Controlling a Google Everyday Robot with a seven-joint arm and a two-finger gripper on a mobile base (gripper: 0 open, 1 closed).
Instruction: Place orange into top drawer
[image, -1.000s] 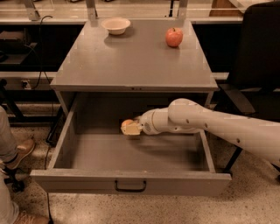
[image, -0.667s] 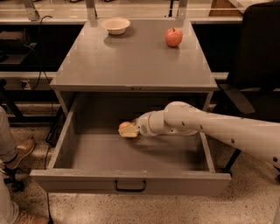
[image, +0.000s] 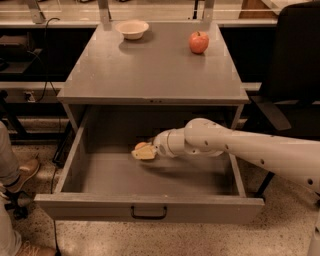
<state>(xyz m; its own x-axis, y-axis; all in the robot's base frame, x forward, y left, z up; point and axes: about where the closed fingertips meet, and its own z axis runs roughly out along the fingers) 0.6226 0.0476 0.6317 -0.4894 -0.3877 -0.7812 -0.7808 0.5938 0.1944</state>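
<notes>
The top drawer (image: 90, 207) is pulled wide open, a grey metal drawer with a black handle (image: 149, 214) on its front panel. My white arm reaches in from the right. My gripper (image: 144, 151) is inside the drawer, low over its floor near the middle-left. It is opening to let go of the orange (image: 141, 145), a small orange-yellow round fruit that shows only partly between the pale fingers (image: 146, 154).
A red apple (image: 198, 42) and a pale bowl (image: 132, 28) sit at the back of the grey cabinet top (image: 150, 70). A person's leg and shoe (image: 20, 172) stand at the left. A black chair (image: 295, 65) stands at the right.
My gripper has moved a little to the left and slightly lower inside the drawer. The drawer, apple and bowl have not moved.
</notes>
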